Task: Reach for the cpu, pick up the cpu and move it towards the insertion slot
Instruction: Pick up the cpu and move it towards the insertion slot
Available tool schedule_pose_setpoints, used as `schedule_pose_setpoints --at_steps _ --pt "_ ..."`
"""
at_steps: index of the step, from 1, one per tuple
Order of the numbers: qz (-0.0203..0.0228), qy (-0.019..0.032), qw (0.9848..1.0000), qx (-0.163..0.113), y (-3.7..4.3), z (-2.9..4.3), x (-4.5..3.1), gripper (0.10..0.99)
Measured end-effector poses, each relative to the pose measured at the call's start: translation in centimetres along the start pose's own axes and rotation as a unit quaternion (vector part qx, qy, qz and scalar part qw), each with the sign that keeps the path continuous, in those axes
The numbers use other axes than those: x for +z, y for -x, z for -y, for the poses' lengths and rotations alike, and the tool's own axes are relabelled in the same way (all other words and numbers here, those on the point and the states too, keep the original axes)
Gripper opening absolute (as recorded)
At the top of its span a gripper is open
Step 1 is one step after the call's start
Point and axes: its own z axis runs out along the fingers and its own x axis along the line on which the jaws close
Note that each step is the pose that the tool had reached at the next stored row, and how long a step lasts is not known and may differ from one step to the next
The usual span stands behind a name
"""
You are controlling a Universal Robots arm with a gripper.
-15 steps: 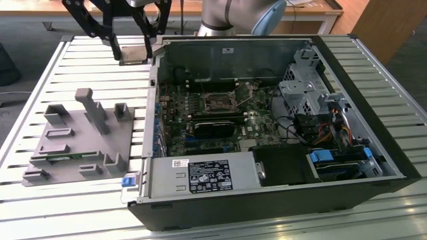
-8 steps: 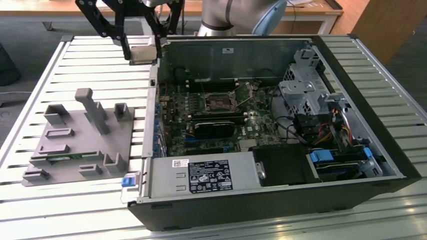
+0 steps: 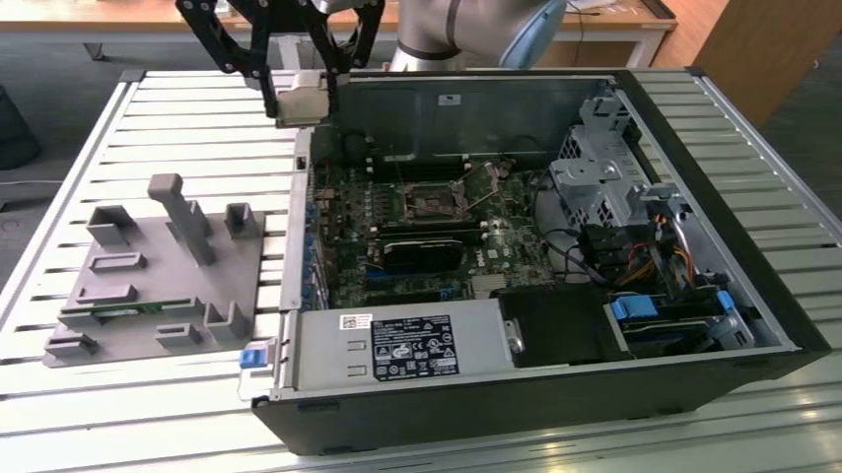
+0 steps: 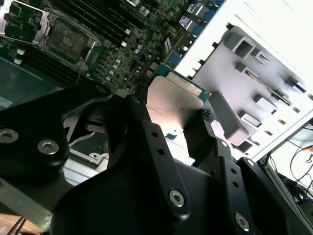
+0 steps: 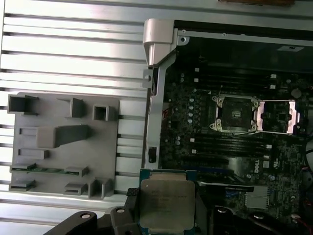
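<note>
My gripper [image 3: 300, 91] hangs above the far left corner of the open computer case, shut on the cpu [image 3: 302, 104], a flat pale square chip. In both wrist views the cpu [image 5: 166, 200] [image 4: 177, 95] sits clamped between the black fingers [image 4: 132, 115], with its metal top showing. The insertion slot [image 3: 432, 202], a silvery frame around a dark centre, lies on the motherboard inside the case, well away from the chip toward the exterior view's right. Both wrist views also show the insertion slot [image 5: 234, 113] [image 4: 66, 34], with its frame lid open.
A grey plastic fixture [image 3: 145, 286] with recesses and posts sits on the slatted table [image 3: 172, 118] at the exterior view's left, holding a thin green strip [image 3: 125, 313]. The case wall [image 3: 300, 197] stands between fixture and motherboard. A power supply [image 3: 394, 347] and drive cage [image 3: 605, 182] fill the case's near and right sides.
</note>
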Motion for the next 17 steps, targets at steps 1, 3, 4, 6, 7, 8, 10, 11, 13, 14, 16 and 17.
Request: schedule_pose_setpoints --at_steps 1,3,4,6,7,8,10,11,13,14,16,17 --pt "-0.0001 0.0000 1.0000 0.000 0.23 0.01 -0.01 0.545" --pt "-0.0001 0.0000 1.0000 0.000 0.72 0.04 -0.01 0.545" --pt "-0.0001 0.0000 1.0000 0.000 0.96 0.06 -0.01 0.545" --pt "-0.0002 0.0000 1.0000 0.000 1.45 0.09 -0.02 0.545" --pt "-0.0002 0.0000 1.0000 0.000 1.73 0.10 -0.02 0.545" --pt "-0.0003 0.0000 1.0000 0.000 1.97 0.12 -0.02 0.545" --pt "-0.0004 0.0000 1.0000 0.000 2.42 0.14 -0.04 0.545" --pt "-0.0004 0.0000 1.0000 0.000 2.65 0.16 -0.04 0.545" --pt "-0.0004 0.0000 1.0000 0.000 3.12 0.18 -0.04 0.545" --pt "-0.0004 0.0000 1.0000 0.000 3.39 0.20 -0.05 0.545" --pt "-0.0005 0.0000 1.0000 0.000 3.94 0.23 -0.05 0.545" --pt "-0.0005 0.0000 1.0000 0.000 4.20 0.25 -0.06 0.545"
